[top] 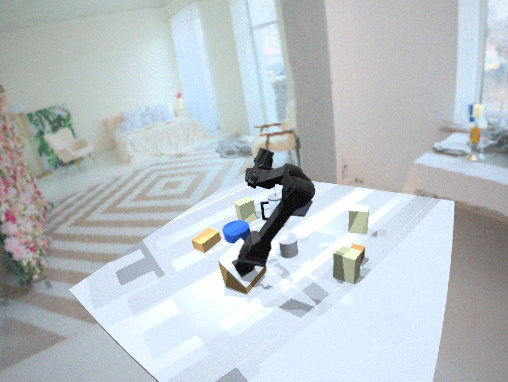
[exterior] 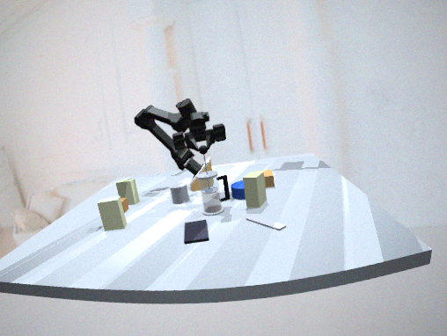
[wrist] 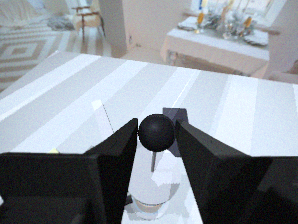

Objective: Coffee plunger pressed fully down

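Observation:
The coffee press (exterior: 212, 204) (top: 272, 202) stands upright on the table, its black handle (exterior: 227, 188) to the right in the exterior view. Its round lid (wrist: 154, 186) is below the fingers in the wrist view. The plunger's black ball knob (exterior: 202, 149) (wrist: 156, 134) is at the top of a thin rod (exterior: 205, 162), a good part of which shows above the lid. My gripper (exterior: 203, 147) (wrist: 156, 123) is shut on the knob, one finger on each side. In the top view the fingertips and knob are hidden behind the arm.
A grey cylinder (exterior: 179, 193) (top: 288, 247), a blue disc (exterior: 238, 190) (top: 236, 231) and a pale green block (exterior: 255, 189) (top: 245, 210) stand around the press. A dark flat tile (exterior: 196, 231) and a thin white piece (exterior: 266, 223) lie in front in the exterior view. Several other blocks stand farther off.

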Controlling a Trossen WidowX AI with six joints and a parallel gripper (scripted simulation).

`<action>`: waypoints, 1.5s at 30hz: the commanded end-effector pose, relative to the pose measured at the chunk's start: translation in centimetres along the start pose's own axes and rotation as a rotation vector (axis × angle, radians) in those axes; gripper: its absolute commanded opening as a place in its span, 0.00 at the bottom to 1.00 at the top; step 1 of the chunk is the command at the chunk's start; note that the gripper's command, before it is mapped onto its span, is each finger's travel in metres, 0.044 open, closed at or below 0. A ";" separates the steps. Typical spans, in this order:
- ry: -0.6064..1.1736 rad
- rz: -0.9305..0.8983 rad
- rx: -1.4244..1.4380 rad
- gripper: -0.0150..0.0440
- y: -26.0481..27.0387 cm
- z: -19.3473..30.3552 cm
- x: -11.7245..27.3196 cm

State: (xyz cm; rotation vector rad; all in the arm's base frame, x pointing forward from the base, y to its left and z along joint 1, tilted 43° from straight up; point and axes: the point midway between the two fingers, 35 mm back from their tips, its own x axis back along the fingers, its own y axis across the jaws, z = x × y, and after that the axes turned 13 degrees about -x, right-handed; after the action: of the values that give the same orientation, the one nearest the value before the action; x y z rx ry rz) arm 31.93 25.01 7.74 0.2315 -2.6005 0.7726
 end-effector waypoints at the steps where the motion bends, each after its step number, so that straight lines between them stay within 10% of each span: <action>1: 0.062 0.016 0.034 0.46 -0.6 3.0 -1.1; 45: 0.057 0.019 0.036 0.46 -1.0 4.4 -3.6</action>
State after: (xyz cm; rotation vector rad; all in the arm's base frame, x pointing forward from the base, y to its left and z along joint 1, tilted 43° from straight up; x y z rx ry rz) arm 33.71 22.69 4.22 0.2198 -2.5745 0.7933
